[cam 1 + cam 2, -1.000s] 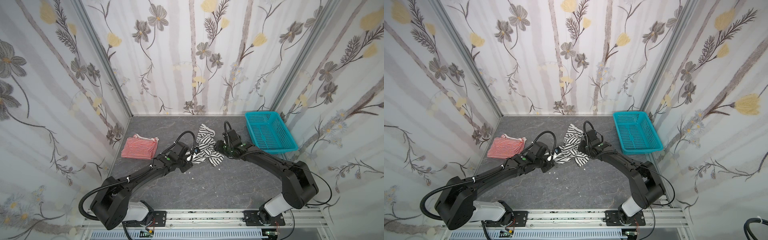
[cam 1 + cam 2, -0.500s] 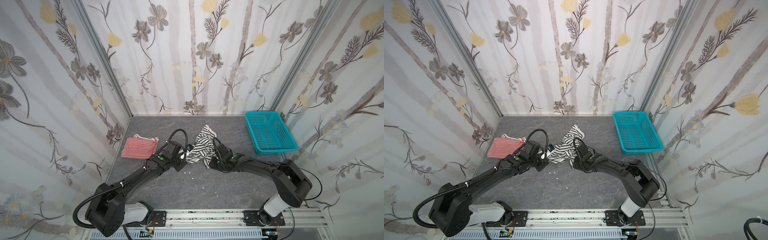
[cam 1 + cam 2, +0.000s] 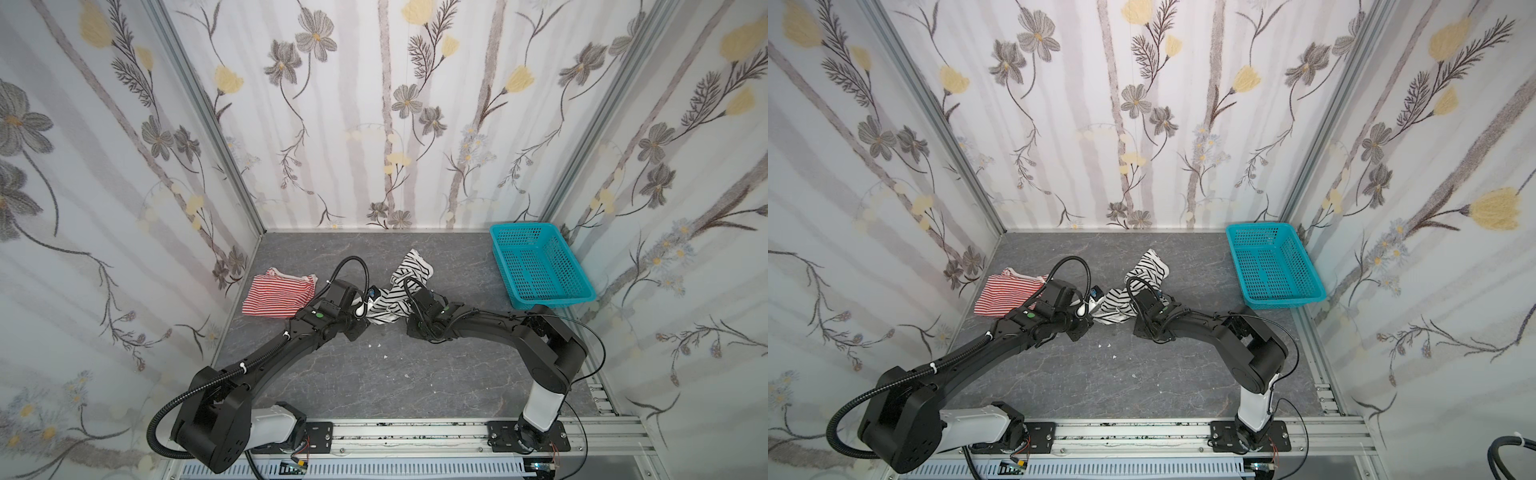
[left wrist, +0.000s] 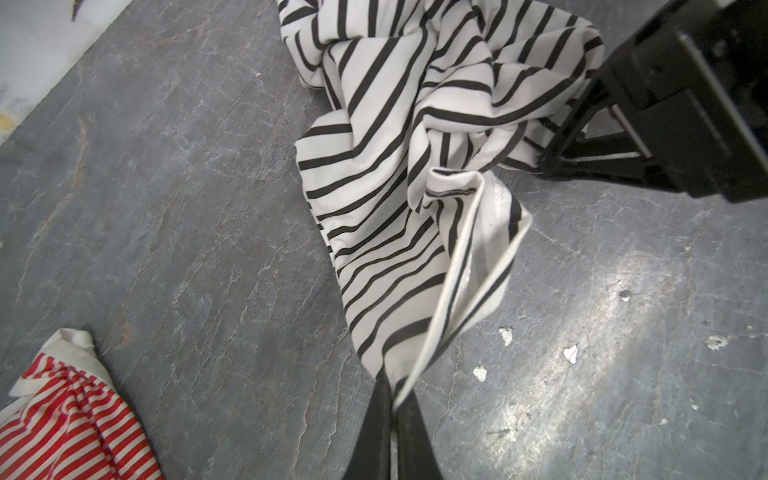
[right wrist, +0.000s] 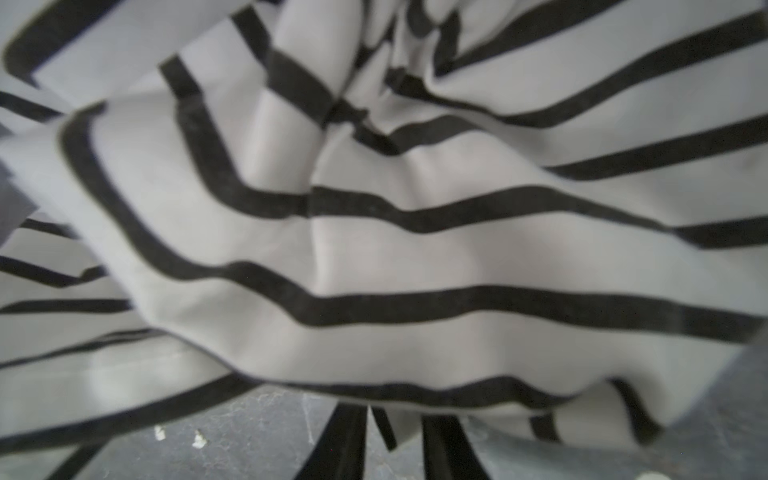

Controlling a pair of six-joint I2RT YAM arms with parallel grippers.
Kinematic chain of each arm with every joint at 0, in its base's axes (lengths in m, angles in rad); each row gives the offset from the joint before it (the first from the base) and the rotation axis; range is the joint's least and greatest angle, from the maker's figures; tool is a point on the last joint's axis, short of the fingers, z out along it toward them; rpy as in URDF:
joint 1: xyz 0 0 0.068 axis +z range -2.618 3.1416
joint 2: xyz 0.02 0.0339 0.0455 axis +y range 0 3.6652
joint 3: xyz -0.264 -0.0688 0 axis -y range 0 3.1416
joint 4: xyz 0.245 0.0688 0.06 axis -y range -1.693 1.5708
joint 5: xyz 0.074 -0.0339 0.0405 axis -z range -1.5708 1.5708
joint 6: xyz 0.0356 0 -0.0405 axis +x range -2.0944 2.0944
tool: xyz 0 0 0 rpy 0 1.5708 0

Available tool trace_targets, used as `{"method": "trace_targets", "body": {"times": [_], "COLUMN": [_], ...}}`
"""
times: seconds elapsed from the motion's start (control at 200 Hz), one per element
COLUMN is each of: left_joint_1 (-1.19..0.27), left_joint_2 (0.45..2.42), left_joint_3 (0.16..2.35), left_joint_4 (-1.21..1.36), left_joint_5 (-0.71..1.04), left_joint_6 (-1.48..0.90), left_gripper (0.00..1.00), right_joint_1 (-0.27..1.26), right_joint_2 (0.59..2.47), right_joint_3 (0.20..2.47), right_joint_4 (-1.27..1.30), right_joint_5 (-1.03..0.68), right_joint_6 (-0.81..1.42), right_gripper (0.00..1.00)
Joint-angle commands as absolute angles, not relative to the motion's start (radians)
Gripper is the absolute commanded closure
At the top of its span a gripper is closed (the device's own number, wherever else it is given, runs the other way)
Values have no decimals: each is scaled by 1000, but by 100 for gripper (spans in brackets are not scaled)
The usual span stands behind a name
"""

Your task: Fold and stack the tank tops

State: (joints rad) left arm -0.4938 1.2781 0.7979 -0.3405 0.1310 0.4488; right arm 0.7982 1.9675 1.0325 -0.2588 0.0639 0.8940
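Near the middle of the dark grey desk (image 3: 374, 374), the black-and-white tank top (image 3: 409, 274) lies crumpled and unfolded between the two arms, with one end bunched toward the back wall.

The left end effector (image 4: 392, 397) is fully closed on this top. In the left wrist view its two dark fingers (image 4: 374, 432) meet on a white-trimmed edge, and the cloth runs away from that pinch in a stretched, twisted fold.

The right end effector (image 4: 547, 161) is partly open, on the opposite side of the same garment. In the left wrist view its fingers are right at the cloth's edge, low against the desk. In the right wrist view the striped cloth fills nearly everything and drapes over the fingertips, so the tips are hidden there. Only the lower parts of the fingers (image 5: 347, 440) show beneath it.

The red-and-white tank top (image 3: 276, 293) lies on the desk to the left of the left arm, near the left wall. It lies fairly flat in a rough rectangle, apart from the other top and from both end effectors.

A teal basket (image 3: 552, 302) stands at the back right corner, well apart from both tops. Several small white flecks (image 4: 571, 353) dot the desk just beside the held garment.
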Motion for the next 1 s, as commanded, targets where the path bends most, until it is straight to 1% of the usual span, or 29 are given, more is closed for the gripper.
{"method": "trace_targets", "body": {"times": [0.0, 0.125, 0.27, 0.48, 0.655, 0.69, 0.824, 0.874, 0.994], "left_joint_1": [-457, -387, -344, -306, -289, -290, -289, -290, -290], "left_joint_2": [1272, 1261, 1218, 1195, 1167, 1166, 1167, 1166, 1168], "left_joint_3": [795, 787, 771, 739, 686, 678, 673, 672, 661], "left_joint_4": [-334, -334, -340, -342, -348, -350, -363, -367, -368], "left_joint_5": [113, 102, 98, 81, 73, 80, 109, 107, 107], "left_joint_6": [482, 518, 540, 542, 565, 564, 561, 566, 573], "left_gripper": [100, 100, 100, 100, 100, 100, 100, 100, 100], "right_joint_1": [783, 722, 660, 585, 573, 573, 575, 580, 638], "right_joint_2": [1926, 1785, 1658, 1616, 1603, 1567, 1589, 1644, 1752], "right_joint_3": [1002, 920, 889, 890, 897, 899, 974, 1017, 1106], "right_joint_4": [-352, -399, -476, -562, -536, -514, -494, -503, -482], "right_joint_5": [115, 161, 196, 287, 322, 326, 309, 295, 194], "right_joint_6": [845, 788, 709, 655, 658, 662, 655, 637, 583], "right_gripper": [100, 100, 100, 100, 100, 100, 100, 100, 100]}}
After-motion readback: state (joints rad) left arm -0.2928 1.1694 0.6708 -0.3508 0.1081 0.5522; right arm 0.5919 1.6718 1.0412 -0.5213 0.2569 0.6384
